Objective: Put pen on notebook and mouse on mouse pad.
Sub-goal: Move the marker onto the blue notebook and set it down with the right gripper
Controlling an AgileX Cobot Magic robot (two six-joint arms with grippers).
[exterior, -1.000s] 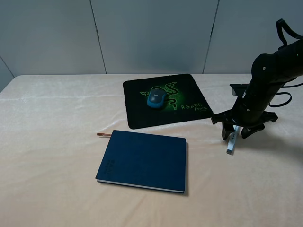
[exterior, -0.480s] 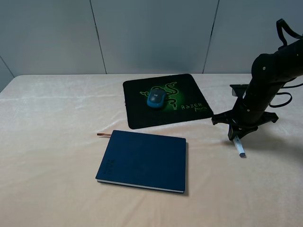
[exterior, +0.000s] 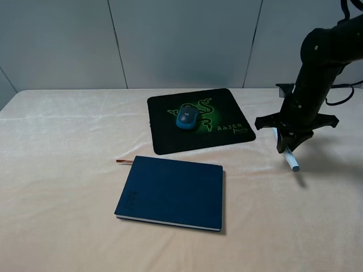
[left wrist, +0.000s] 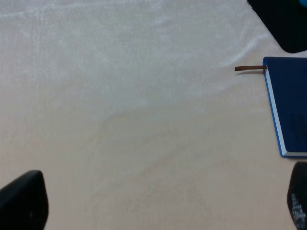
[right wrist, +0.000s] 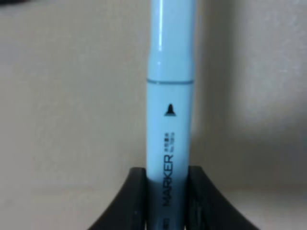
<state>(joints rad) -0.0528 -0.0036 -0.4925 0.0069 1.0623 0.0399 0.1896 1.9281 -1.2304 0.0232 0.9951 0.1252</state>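
While pinching pen in right gripper near pad | left gripper spread | mouse on pad | notebook well apart from pen

Exterior high: raised at near side, facing far wall, part of table in frame. Left wrist: angled down at table's left part, catches notebook left edge (shared with exterior). Right wrist: very tight on pen, also visible in exterior, right side.
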